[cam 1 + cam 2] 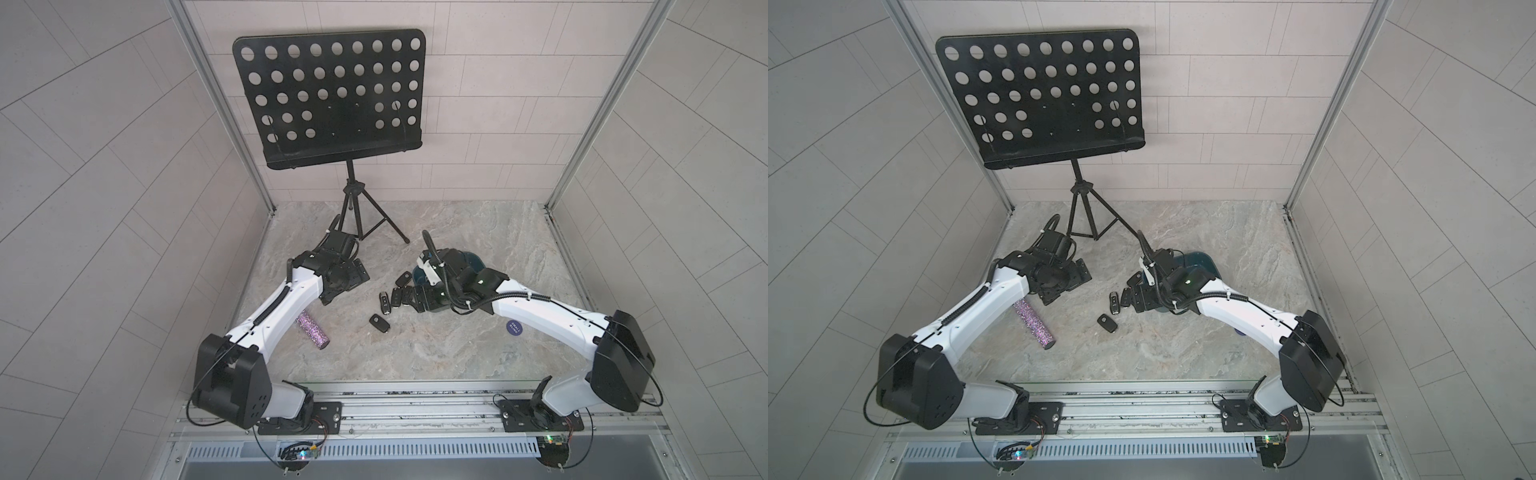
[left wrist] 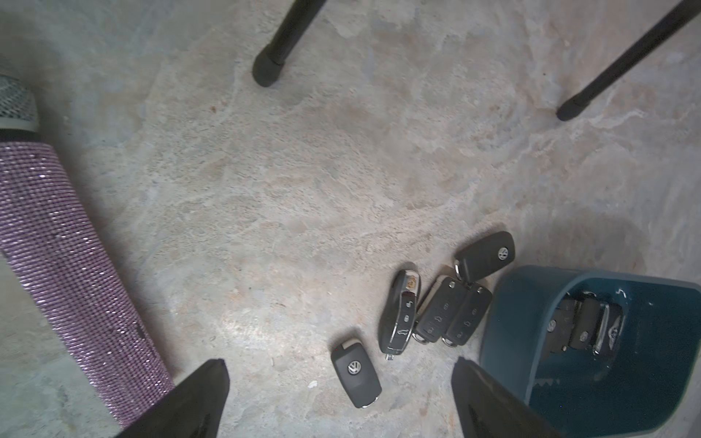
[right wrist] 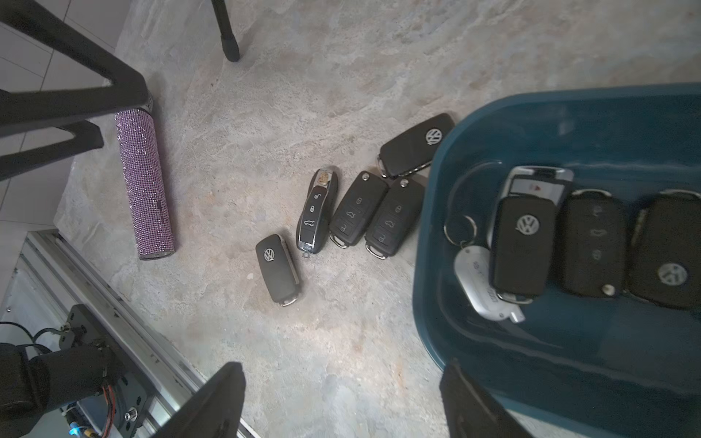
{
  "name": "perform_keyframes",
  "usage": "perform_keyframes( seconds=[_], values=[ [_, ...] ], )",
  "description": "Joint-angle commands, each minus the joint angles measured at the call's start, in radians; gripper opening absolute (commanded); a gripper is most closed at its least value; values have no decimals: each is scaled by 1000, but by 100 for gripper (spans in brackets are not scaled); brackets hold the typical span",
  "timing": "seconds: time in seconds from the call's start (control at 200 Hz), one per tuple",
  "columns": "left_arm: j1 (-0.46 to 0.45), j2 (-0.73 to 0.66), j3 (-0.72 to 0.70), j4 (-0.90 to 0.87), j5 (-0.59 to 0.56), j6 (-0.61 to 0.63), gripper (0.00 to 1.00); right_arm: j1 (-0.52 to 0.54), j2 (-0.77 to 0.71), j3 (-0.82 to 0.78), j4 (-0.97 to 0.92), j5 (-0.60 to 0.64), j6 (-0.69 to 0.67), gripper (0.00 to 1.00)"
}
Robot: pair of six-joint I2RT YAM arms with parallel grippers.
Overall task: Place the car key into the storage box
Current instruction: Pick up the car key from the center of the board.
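Note:
Several black car keys lie on the stone table. A lone VW key (image 1: 380, 323) (image 2: 356, 373) (image 3: 278, 267) lies nearest the front. Behind it, a chrome-trimmed key (image 2: 400, 314) and two flip keys (image 2: 440, 309) lie side by side. Another VW key (image 2: 485, 256) rests by the teal storage box (image 2: 531, 303) (image 3: 436, 189). The box holds several keys (image 3: 523, 242) and sits mostly hidden under my right arm in both top views (image 1: 473, 262) (image 1: 1200, 259). My left gripper (image 1: 345, 286) (image 2: 339, 362) is open, left of the keys. My right gripper (image 1: 409, 297) (image 3: 342, 366) is open and empty, at the box's edge.
A purple glittery microphone (image 1: 312, 329) (image 2: 68, 265) lies under my left forearm. A black music stand (image 1: 328, 95) stands at the back, its tripod legs (image 1: 353, 216) just behind my left gripper. A round purple sticker (image 1: 514, 327) lies beside my right arm.

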Motion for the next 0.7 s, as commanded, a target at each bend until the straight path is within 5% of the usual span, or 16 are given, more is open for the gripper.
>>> perform_keyframes(
  seconds=[0.0, 0.235, 0.69],
  values=[
    [47, -37, -54, -18, 44, 29, 100, 31, 70, 61, -1, 27, -3, 80],
    [135, -77, -156, 12, 149, 45, 100, 48, 264, 197, -56, 40, 9, 68],
    [172, -84, -134, -19, 178, 106, 100, 49, 474, 350, -164, 317, 98, 53]
  ],
)
